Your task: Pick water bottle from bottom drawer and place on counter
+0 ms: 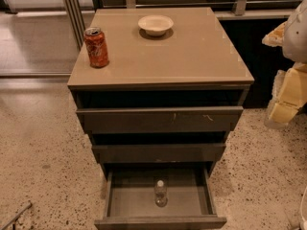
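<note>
The water bottle (pixel 160 193) is standing mid-tray in the open bottom drawer (pixel 130 201), lower centre, clear of every wall; the gripper (pixel 286 96) is hanging at the right edge, fully open.

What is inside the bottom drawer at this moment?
Only the water bottle, standing upright near the middle of the bottom drawer. The drawer's back part is hidden under the drawer above. The end effector is at the right edge, away from it.
</note>
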Motion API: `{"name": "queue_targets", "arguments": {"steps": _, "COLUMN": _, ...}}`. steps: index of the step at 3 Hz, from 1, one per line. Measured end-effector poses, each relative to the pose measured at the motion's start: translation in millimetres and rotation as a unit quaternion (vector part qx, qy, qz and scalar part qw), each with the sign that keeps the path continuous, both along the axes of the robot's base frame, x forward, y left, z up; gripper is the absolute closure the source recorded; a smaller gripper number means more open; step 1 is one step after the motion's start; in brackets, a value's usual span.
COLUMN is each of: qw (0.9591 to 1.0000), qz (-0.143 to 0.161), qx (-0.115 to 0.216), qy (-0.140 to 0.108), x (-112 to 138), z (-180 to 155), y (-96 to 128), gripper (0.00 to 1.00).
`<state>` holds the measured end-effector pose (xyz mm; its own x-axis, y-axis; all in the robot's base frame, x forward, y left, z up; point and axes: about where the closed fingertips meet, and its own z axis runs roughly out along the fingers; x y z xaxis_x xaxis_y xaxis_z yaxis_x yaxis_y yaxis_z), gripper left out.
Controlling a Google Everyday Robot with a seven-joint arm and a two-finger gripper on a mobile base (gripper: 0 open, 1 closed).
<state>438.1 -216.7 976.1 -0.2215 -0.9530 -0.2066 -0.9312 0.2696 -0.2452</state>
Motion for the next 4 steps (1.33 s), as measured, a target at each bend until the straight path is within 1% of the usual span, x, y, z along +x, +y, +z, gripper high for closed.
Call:
{"name": "queue_targets", "arguments": {"steps": 1, "qw": 1.0, "qz": 0.0, "qx": 0.0, "qy": 0.0, "x": 0, "z": 0, "y": 0, "gripper": 0.0}}
{"name": "queue_targets", "arguments": {"steps": 2, "qw": 1.0, "qz": 0.0, "qx": 0.0, "qy": 0.0, "x": 0, "z": 0, "y": 0, "gripper": 0.19}}
{"name": "queue_targets", "arguments": {"steps": 3, "qw": 0.9999, "qz": -0.004, "qx": 0.008, "qy": -0.007, "x": 3, "z": -26, "y": -2, "gripper": 0.42}}
{"name": "queue_targets", "arguments": {"steps": 4, "qw": 0.9988, "qz": -0.013, "qx": 0.046, "qy": 0.007, "x": 1, "z": -101, "y": -5, "gripper": 0.66}}
